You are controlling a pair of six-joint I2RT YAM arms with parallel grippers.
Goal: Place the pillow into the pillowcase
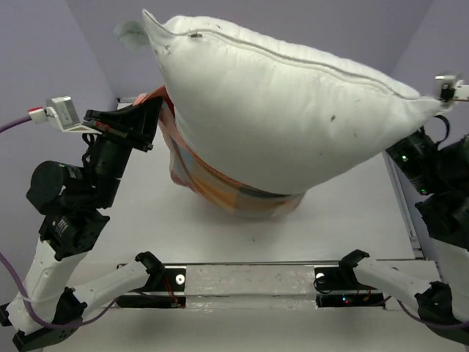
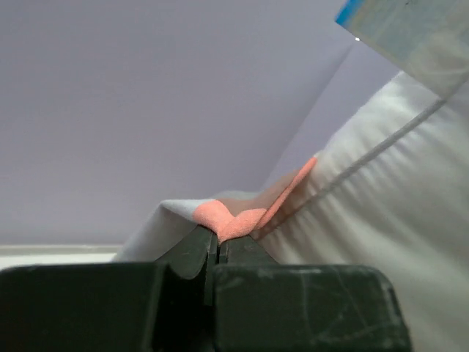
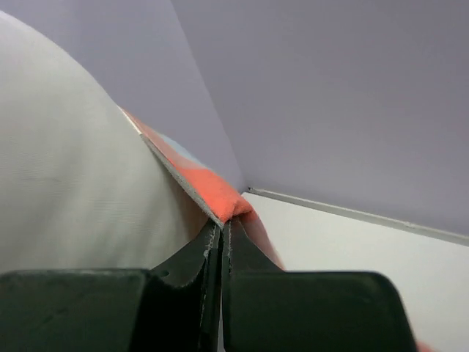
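Pale lilac walls (image 1: 44, 59) meeting at corner; white table (image 1: 220, 227); soft even light.

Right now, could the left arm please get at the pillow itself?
Probably yes, but not freely: the pillow bulges right beside the left gripper, which is shut on the pillowcase edge.

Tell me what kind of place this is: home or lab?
Most likely a robot lab cell, not a home: a white table boxed in by plain lilac walls, with the left arm and right arm bolted to a metal plate at its near edge. The only props are a pillow and pillowcase.
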